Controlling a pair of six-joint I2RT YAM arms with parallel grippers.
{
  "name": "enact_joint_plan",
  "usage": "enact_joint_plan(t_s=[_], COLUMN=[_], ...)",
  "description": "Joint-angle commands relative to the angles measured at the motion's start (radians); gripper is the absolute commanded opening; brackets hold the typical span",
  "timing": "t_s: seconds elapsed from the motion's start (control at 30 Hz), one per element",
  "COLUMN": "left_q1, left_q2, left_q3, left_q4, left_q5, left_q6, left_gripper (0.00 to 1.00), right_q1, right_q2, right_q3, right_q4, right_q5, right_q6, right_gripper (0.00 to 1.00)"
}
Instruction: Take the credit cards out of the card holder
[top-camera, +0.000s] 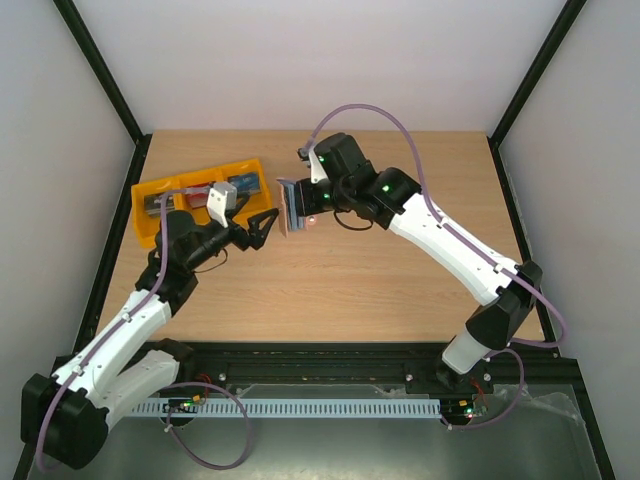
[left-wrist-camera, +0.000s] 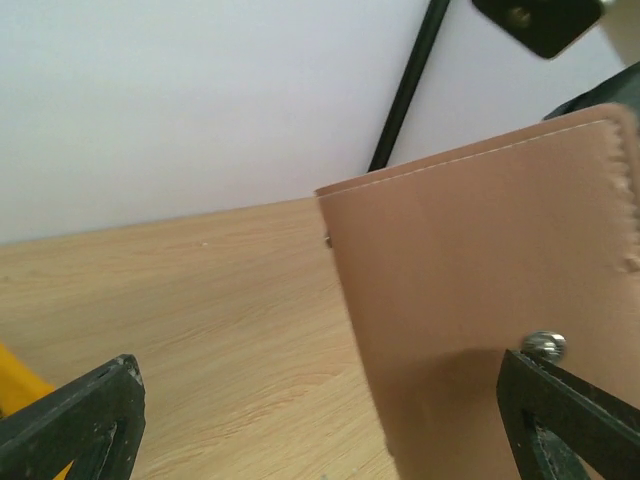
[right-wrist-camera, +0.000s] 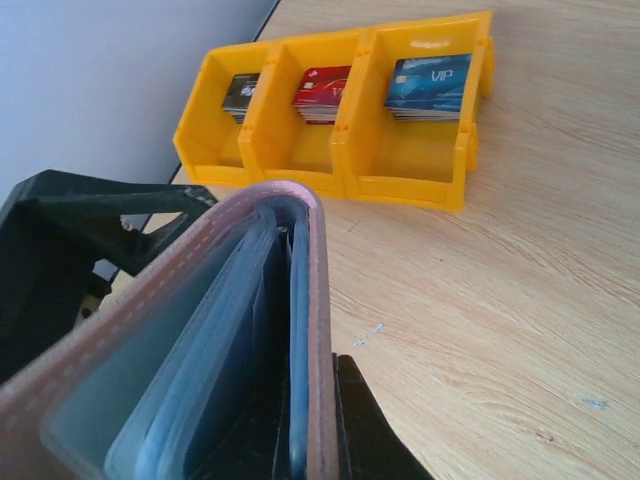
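Observation:
The card holder stands on edge above the table's middle, with my right gripper shut on it. In the right wrist view the card holder gapes towards the camera. Its pale blue pockets sit inside a pinkish-brown rim, one finger is pressed to its outer side, and I cannot tell if cards are inside. My left gripper is open just left of the holder. In the left wrist view the card holder's tan back fills the right side, and the right finger overlaps it. Dark grey, red and blue credit cards lie in the tray.
A yellow three-compartment tray sits at the back left, behind my left arm; in the right wrist view the tray is beyond the holder. Black frame posts and white walls bound the table on three sides.

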Motion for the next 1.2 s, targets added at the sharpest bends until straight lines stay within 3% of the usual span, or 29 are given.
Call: enact_joint_plan(t_s=[0.0,0.2,0.27,0.43,0.63,0.77,0.87,1.0,1.17], left_q1=[0.003,0.003,0.001,0.000,-0.019,-0.019,-0.019,-0.011,0.010], left_q2=[-0.002,-0.029,-0.033,-0.001,0.028,0.033,0.036,0.029,0.008], left_q3=[0.029,0.029,0.032,0.066,0.118,0.154,0.153,0.152,0.155], left_q4=[-0.037,0.048,0.093,0.095,-0.015,-0.028,-0.077,-0.157,-0.159], left_q5=[-0.052,0.177,0.194,0.011,-0.132,-0.125,-0.131,-0.181,-0.110], left_q6=[0.035,0.045,0.005,-0.156,-0.109,-0.076,-0.074,-0.089,-0.111], left_gripper=[0.97,0.99,1.00,1.00,0.96,0.96,0.90,0.73,0.61], right_q1=[0.007,0.007,0.007,0.008,0.007,0.007,0.007,0.005,-0.002], right_q2=[-0.003,0.041,0.044,0.047,0.038,0.033,0.022,-0.007,-0.045], right_q3=[0.052,0.098,0.097,0.097,0.090,0.082,0.082,0.070,0.030], right_q4=[0.020,-0.026,-0.026,-0.026,-0.022,-0.020,-0.005,0.019,0.090], right_q5=[-0.037,-0.008,-0.011,-0.009,-0.015,-0.022,-0.040,-0.076,-0.192], right_q6=[-0.023,-0.025,-0.027,-0.028,-0.026,-0.028,-0.036,-0.065,-0.073], right_gripper=[0.02,0.02,0.02,0.02,0.02,0.02,0.02,0.02,0.02])
